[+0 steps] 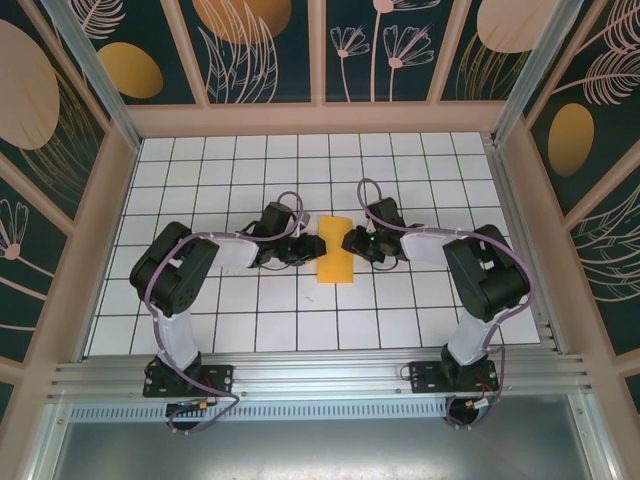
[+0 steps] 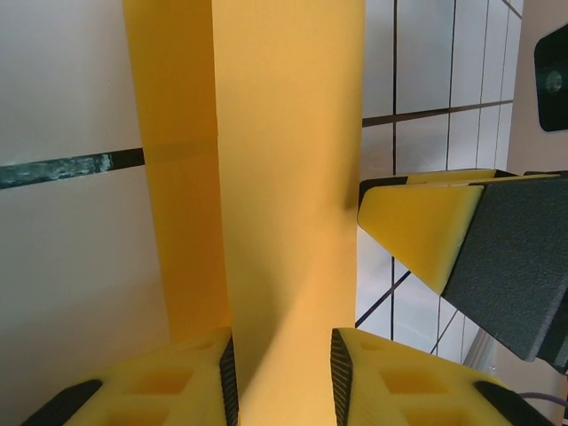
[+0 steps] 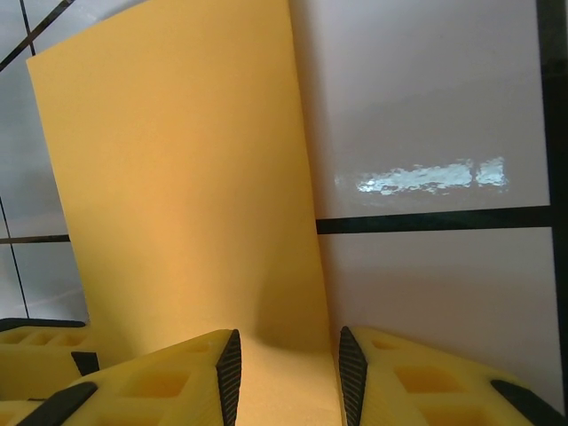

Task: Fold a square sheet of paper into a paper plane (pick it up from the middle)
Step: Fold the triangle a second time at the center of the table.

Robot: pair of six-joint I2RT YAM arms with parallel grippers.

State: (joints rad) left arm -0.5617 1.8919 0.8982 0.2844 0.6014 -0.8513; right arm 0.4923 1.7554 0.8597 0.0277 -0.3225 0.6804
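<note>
**Squarely between the arms: folded orange-yellow paper [image 1: 334,250] met by jaws from both sides**

Around the paper lies a white tiled surface [image 1: 200,180] with dark grout lines. It is walled by dark panels [image 1: 250,40] painted with pale flowers and leaves. An aluminium rail [image 1: 320,375] runs along the near edge and carries both bases. The left arm [image 1: 175,275] and the right arm [image 1: 490,275] bend inward towards each other, and a purple cable [image 1: 285,198] loops over the left wrist.

From above, the paper is an upright oblong near the middle of the surface, about one tile wide. The black wrist housings crowd its left and right edges, so those edges are partly hidden. Each arm also sits in the other's approach. In the left wrist view, a yellow-tipped finger of the right arm [image 2: 417,231] reaches in from the right, and its tip meets the paper's edge.

The left jaws stand part-way apart. Their yellow pads [image 2: 177,390] flank a clear gap, and the paper runs up through that gap with a lower layer showing on its left. The sheet is wider than the gap and passes beneath the pads. The right jaws are parted about as much, and the paper [image 3: 177,177] passes between their pads [image 3: 169,382] and under the left one. Neither pair is clenched on the sheet. I cannot tell whether the pads press down on it.
</note>
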